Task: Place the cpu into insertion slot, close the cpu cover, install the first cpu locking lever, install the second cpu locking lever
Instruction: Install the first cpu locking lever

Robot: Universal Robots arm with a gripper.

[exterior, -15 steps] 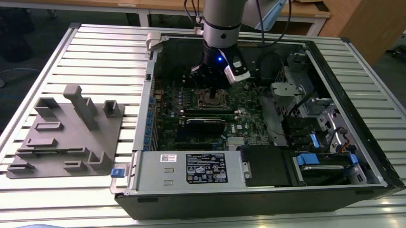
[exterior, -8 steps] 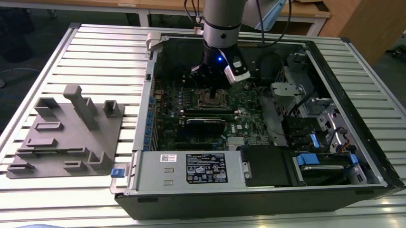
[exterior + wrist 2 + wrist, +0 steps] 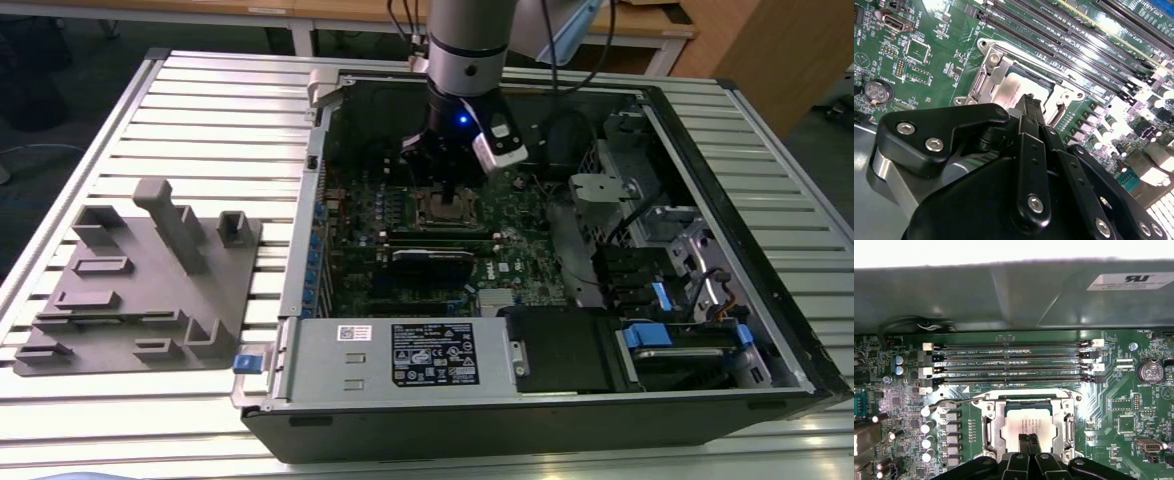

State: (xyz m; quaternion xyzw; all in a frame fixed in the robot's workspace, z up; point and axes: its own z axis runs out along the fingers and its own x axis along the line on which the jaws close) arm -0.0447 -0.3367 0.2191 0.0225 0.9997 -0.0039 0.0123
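Hanging over the open computer case (image 3: 534,420) in the exterior view, the claw (image 3: 447,195) sits low above the socket (image 3: 447,212) in the far half of the green board (image 3: 350,270). A grey rack (image 3: 147,290) lies well apart at the exterior view's left. In the first wrist view, the fingers (image 3: 1024,442) are pressed together, pinching nothing. Their ends lie over the chip (image 3: 1029,422), which sits in the socket inside the cover plate (image 3: 995,427). In the second wrist view, the closed fingers hover above the chip.
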